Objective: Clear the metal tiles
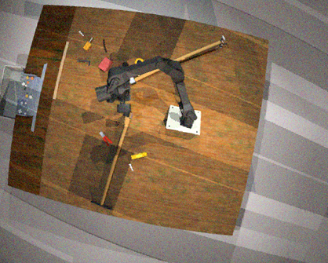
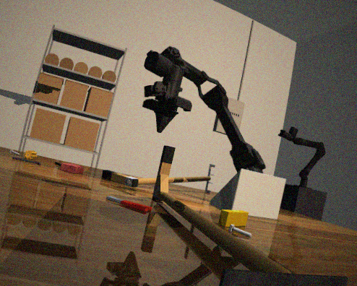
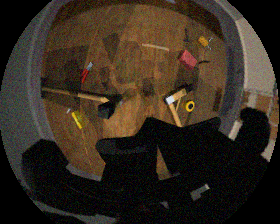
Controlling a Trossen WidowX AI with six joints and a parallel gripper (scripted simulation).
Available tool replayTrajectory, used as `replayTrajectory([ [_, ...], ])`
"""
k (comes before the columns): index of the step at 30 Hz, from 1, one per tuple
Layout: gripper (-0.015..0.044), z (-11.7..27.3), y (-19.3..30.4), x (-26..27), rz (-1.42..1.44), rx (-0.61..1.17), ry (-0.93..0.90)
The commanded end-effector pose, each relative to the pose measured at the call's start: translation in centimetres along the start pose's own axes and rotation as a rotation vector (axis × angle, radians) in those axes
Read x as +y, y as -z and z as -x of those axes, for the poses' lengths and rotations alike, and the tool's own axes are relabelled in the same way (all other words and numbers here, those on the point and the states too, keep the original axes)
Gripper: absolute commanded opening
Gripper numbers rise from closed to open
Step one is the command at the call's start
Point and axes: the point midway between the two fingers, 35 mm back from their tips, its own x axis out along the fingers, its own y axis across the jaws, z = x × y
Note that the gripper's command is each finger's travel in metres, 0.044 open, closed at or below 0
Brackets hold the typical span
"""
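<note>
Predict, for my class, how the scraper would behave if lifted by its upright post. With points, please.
The scraper (image 1: 116, 158) (image 2: 224, 236) (image 3: 92, 97) looks like solid wood, so probably stiff. Its long shaft and far-end blade (image 1: 101, 205) (image 2: 282, 278) would likely drag that end down, and might twist it in the grip.

- table (image 1: 211, 148) (image 2: 311, 231) (image 3: 127, 117): brown wood grain, glossy enough to mirror things;
- scraper handle (image 1: 115, 158) (image 2: 224, 238) (image 3: 60, 91): pale, smooth wood;
- catch box (image 1: 11, 90): clear, glassy-looking walls;
- arm (image 1: 152, 65) (image 2: 231, 126): matt black;
- small bolt (image 2: 240, 231): shiny, metallic
</note>
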Motion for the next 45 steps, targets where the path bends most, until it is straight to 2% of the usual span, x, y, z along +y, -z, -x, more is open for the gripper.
replayTrajectory([
  [1, 0.0, 0.1, 0.3, -1.7, -0.012, 0.008, 0.011],
  [11, 0.0, -0.5, 0.4, -2.7, -0.025, 0.017, 0.015],
  [45, 0.0, -7.8, 0.2, -2.9, -0.105, 0.019, 0.009],
])
